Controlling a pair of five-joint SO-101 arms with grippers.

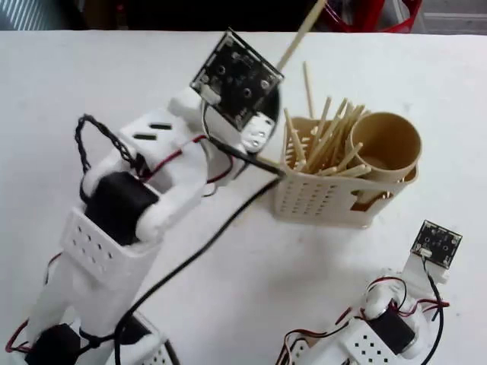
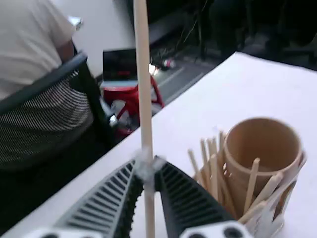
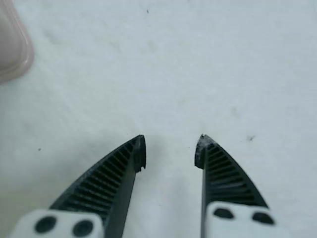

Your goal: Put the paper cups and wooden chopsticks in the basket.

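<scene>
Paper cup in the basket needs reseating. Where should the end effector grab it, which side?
Probably pinch the rim of the paper cup, one finger inside the mouth, one outside, coming from above on the side away from the chopsticks. The mouth faces up, clear of the basket wall; the body is boxed in, chopsticks crowd the other side.

White table (image 1: 76, 68), dark striped chair (image 2: 49, 119) (red object (image 2: 124, 96) beyond)

White table (image 1: 91, 68), dark office chair (image 2: 94, 101) and red object (image 2: 130, 101) beyond
</scene>
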